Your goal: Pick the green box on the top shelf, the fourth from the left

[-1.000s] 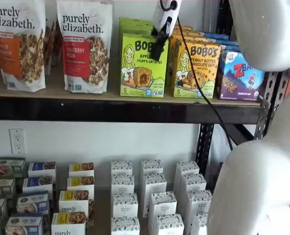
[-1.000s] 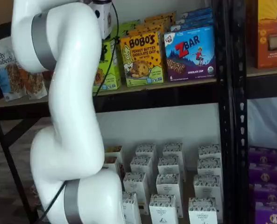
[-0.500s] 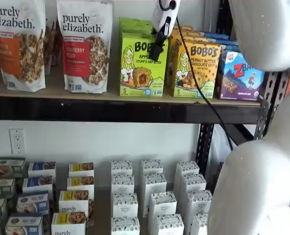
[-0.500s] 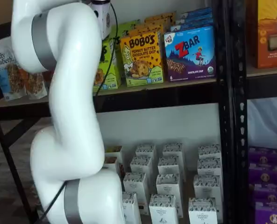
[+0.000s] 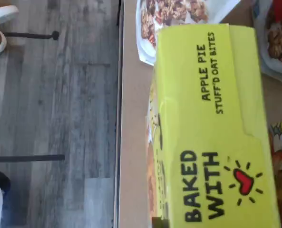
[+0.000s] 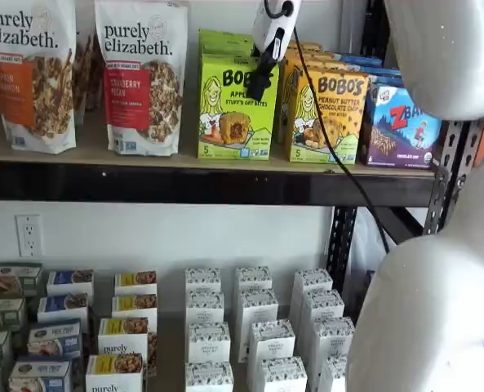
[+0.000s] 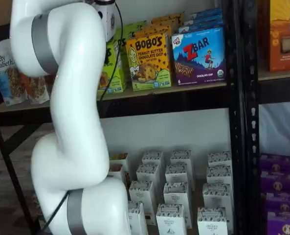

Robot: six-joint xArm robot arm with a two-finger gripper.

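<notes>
While upright on the top shelf point(image 6: 184, 163), green box point(image 6: 237, 106), long axis vertical, printed front outward

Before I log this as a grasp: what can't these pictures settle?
- Tool grip: shelf view shows it side-on against the green box, no gap or contact readable.
- Other shelf view: the arm hides most of that box.
- Wrist view: box cut off by the edge; fingers unseen.

Green box point(image 6: 237, 106) stands on top shelf point(image 6: 184, 181), front row, w/ more boxes behind it. Left of it: granola pouch point(image 6: 140, 75); right: peanut butter box point(image 6: 327, 116), then ZBar box point(image 6: 400, 127). Pincer point(image 6: 259, 84) hangs in front of green box's upper right. Small cartons point(image 6: 254, 327) sit on lower shelf, below.
</notes>
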